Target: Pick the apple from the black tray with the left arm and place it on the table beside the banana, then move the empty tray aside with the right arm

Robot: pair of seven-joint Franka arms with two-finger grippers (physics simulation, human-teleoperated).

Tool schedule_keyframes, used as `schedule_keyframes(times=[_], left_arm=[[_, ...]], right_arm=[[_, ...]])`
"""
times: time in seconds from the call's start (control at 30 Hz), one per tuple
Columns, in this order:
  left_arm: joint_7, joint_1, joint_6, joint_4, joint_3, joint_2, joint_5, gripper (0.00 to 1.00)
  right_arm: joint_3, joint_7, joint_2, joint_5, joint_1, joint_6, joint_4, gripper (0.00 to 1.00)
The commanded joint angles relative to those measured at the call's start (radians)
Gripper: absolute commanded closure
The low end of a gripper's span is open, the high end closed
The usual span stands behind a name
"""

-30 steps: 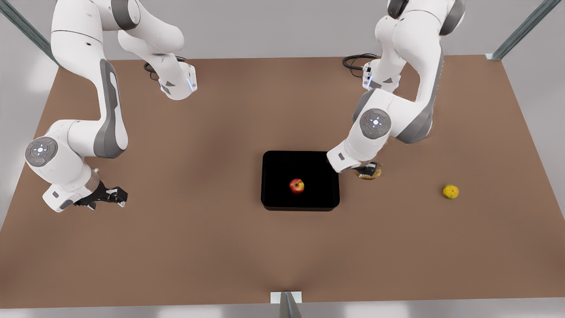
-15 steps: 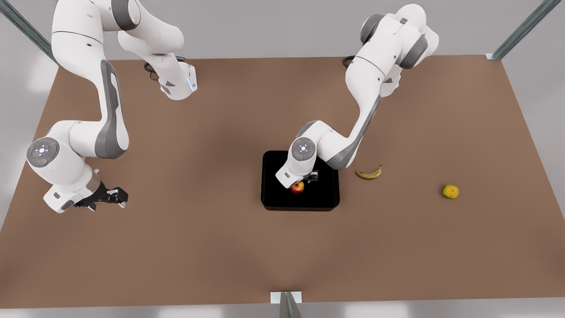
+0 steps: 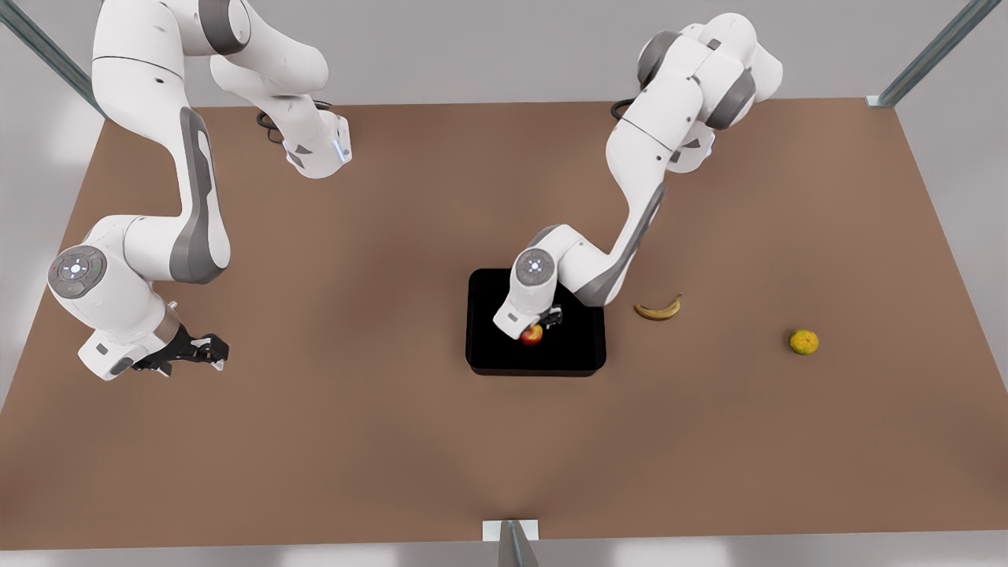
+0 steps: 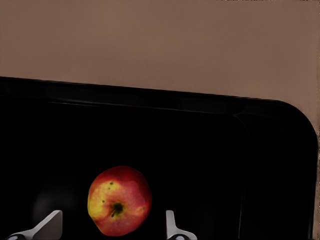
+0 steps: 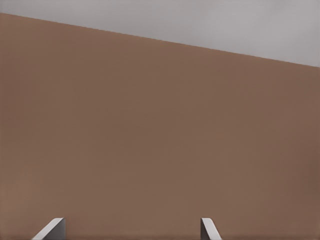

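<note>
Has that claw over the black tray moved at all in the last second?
Yes. The left gripper swung from beside the banana across to the apple in the black tray.

Apple (image 3: 532, 335): small, round, red with a yellowish patch and dark stem dimple, resting inside the black tray (image 3: 488, 346) near its middle, partly covered from above in the front view. Black tray: flat, glossy, rectangular with rounded corners and a low rim, lying level on the bench (image 3: 394, 441) near its centre. Banana (image 3: 658, 309): curved, yellow, dark-tipped, lying flat on the bench just beside the tray on the front view's right, apart from it. Bench: matte brown.
</note>
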Motion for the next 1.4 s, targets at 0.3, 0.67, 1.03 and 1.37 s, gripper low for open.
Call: schedule_keyframes(times=[0.3,0.67,1.03,1.37], left_arm=[[-0.142,-0.005,0.093,-0.038,0.001,0.019,0.043,0.0],[-0.139,-0.001,0.139,-0.037,0.011,0.059,0.06,0.0],[0.165,0.106,-0.343,-0.023,0.015,-0.17,0.044,0.33],[0.941,0.617,-0.188,-0.032,0.015,-0.052,0.054,0.33]], right_arm=[[0.0,-0.008,-0.001,0.001,0.0,0.0,0.001,0.0],[0.0,-0.008,-0.001,0.001,0.0,0.0,0.001,0.0],[0.0,-0.004,-0.001,0.006,0.002,0.0,0.001,0.0],[0.209,0.437,0.056,0.148,0.193,-0.648,0.283,0.05]])
